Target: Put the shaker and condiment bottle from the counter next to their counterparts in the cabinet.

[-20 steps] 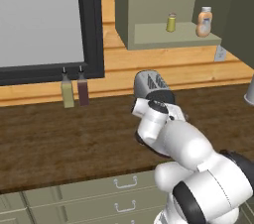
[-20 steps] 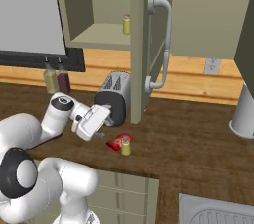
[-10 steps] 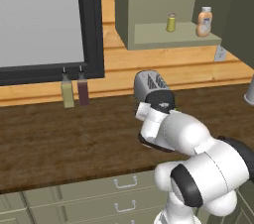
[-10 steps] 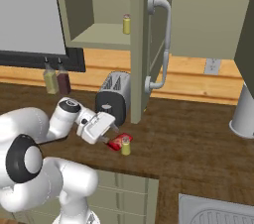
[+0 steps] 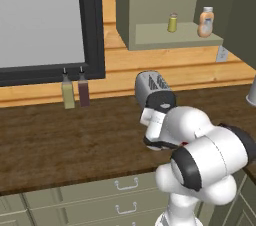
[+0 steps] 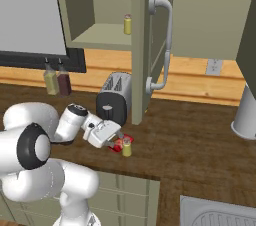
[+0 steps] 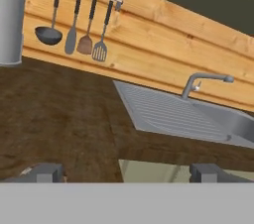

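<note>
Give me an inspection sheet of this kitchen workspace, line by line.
Surface: dark wood counter.
Job's things: shaker upright near the counter's front edge; red condiment bottle just behind it, partly hidden; counterpart shaker and peach bottle on the cabinet shelf.
Clutter: toaster; two nozzle bottles.
Grippers: gripper open, low beside the shaker, holding nothing.
Cables: nothing seen.
Surroundings: sink, hanging utensils, grey canister, wall outlet.

No readable text, brand, number or sign was found anywhere. The condiment bottle [image 6: 118, 144] by the toaster [image 6: 113, 104], at about 5 o'clock from it, carried faint yellow label marks (too small to make out as letters).
</note>
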Robot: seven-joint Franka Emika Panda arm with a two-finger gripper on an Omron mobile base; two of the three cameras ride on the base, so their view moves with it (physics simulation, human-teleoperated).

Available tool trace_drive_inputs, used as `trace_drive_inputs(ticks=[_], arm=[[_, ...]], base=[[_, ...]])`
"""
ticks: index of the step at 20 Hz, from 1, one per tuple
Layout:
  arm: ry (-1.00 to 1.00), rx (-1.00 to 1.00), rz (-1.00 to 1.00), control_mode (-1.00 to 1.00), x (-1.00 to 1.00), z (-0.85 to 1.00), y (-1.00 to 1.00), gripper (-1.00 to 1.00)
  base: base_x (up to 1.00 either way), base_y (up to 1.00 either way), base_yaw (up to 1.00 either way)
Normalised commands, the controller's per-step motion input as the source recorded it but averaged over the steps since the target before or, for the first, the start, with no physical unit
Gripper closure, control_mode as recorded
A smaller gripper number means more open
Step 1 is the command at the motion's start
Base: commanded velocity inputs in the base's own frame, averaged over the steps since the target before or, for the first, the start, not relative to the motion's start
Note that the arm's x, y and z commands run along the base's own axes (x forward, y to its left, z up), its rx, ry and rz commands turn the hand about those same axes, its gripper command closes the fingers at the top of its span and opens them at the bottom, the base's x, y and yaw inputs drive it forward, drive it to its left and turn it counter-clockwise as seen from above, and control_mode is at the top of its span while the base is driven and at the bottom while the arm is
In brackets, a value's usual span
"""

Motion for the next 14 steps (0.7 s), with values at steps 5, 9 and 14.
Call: trace_drive_inputs(ticks=[5, 9, 14], arm=[[0.06, 0.0, 0.0, -1.0, 0.08, -0.07, -0.01, -1.0], [0.0, 0.0, 0.0, -1.0, 0.25, 0.0, 0.0, -1.0], [0.0, 0.0, 0.0, -1.0, 0.33, 0.0, 0.01, -1.0]], base=[[0.0, 0.0, 0.0], [0.0, 0.0, 0.0], [0.0, 0.0, 0.0]])
